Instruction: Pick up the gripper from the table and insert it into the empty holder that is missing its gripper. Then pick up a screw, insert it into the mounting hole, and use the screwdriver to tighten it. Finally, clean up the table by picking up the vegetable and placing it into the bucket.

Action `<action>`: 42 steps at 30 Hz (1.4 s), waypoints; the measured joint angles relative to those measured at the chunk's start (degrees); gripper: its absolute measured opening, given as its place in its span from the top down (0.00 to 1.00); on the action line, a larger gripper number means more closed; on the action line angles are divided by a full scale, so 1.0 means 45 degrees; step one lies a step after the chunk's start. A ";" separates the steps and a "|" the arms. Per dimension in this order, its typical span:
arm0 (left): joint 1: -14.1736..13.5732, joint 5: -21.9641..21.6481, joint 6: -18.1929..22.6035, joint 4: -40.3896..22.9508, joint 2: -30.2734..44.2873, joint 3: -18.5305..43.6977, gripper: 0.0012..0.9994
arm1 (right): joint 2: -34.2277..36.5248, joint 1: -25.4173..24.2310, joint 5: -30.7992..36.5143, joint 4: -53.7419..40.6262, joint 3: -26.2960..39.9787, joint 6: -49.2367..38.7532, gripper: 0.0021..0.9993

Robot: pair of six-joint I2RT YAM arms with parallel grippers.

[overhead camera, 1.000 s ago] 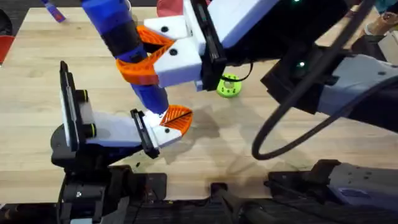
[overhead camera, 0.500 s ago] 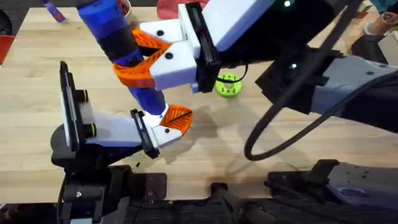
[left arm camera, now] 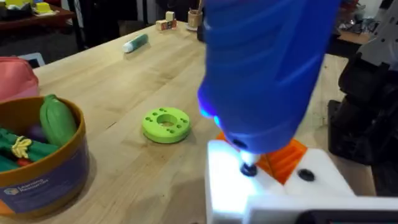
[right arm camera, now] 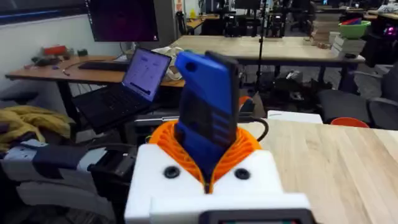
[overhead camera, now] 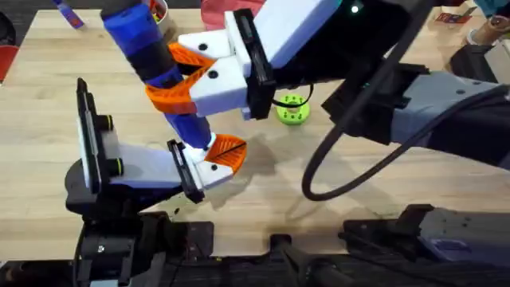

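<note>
My right gripper [overhead camera: 182, 76] pinches the screwdriver [overhead camera: 155, 68], tip down on the holder [overhead camera: 209, 166] at my left gripper [overhead camera: 211, 159], whose spread I cannot tell. Open table [overhead camera: 48, 96] lies left; green disc [overhead camera: 292, 110] right.

Smooth glossy blue plastic screwdriver [overhead camera: 151, 60], matt pale wood table [overhead camera: 382, 183], ribbed orange plastic pads [overhead camera: 171, 96]

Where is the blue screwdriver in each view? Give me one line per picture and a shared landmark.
Overhead: the screwdriver slants down from the upper left, clamped in the right gripper, tip at the holder.
Left wrist: its blue body looms at upper centre-right, tip on the white holder.
Right wrist: it stands upright at centre between the orange pads.
Shared landmark: the green disc, in the overhead and left wrist views.
</note>
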 joint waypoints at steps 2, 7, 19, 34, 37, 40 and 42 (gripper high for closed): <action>0.0000 0.0004 -0.0003 -0.0005 0.0000 0.0000 0.98 | 0.0077 0.0044 0.0000 0.0015 0.0000 0.0000 0.98; 0.0000 0.0030 -0.0005 -0.0010 0.0000 0.0000 0.98 | 0.0146 0.0068 -0.0041 0.0088 0.0000 0.0000 0.98; 0.0000 0.0053 -0.0005 -0.0010 0.0000 0.0000 0.98 | 0.0145 0.0068 -0.0185 0.0110 0.0000 -0.0083 0.98; 0.0000 0.0048 0.0000 -0.0010 0.0000 0.0000 0.98 | 0.0253 0.0068 -0.0718 0.0423 0.1010 0.0253 0.98; 0.0000 0.0048 0.0000 -0.0010 0.0000 0.0000 0.98 | 0.0248 0.0055 -0.0853 0.0286 0.1335 0.0250 0.98; 0.0000 0.0048 0.0000 -0.0010 0.0000 0.0000 0.98 | 0.0248 -0.0071 -0.1001 -0.0937 0.1764 0.0235 0.98; 0.0000 0.0048 0.0000 -0.0010 0.0000 0.0000 0.98 | 0.0248 -0.0265 -0.1078 -0.2446 0.2230 0.0044 0.98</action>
